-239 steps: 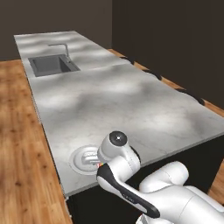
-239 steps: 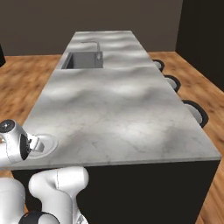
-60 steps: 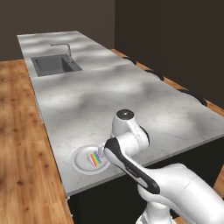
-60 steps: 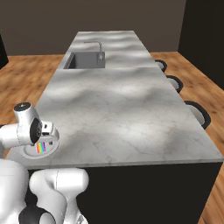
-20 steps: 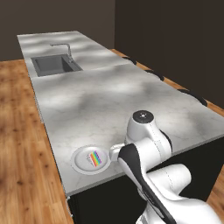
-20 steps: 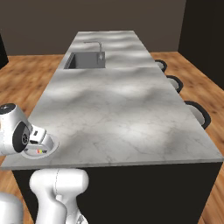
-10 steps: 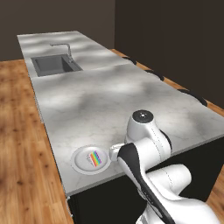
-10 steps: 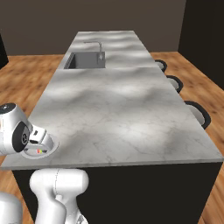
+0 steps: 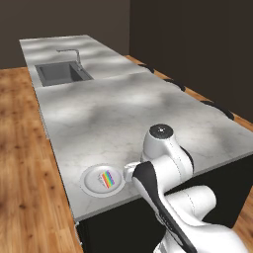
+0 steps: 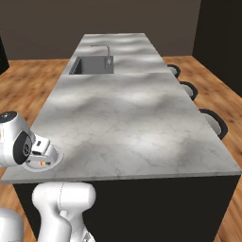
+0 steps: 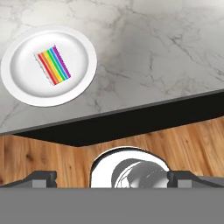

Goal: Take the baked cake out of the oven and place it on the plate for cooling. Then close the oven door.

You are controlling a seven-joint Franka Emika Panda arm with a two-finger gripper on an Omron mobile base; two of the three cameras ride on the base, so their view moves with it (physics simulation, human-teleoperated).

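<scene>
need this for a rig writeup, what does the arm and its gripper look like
The arm is built of glossy white rounded shells with dark bands and a black strip along one link. A round dark grey cap with a small centre mark tops one joint. No loose cables show. The gripper has two small dark finger tips, blocky and flat-topped in the hand view.

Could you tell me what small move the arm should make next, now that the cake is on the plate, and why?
Probably draw the arm away from the counter edge and turn toward the oven. The baked cake lies flat on the plate, and the gripper is open, empty and apart from it, so closing the door seems all that remains.
</scene>
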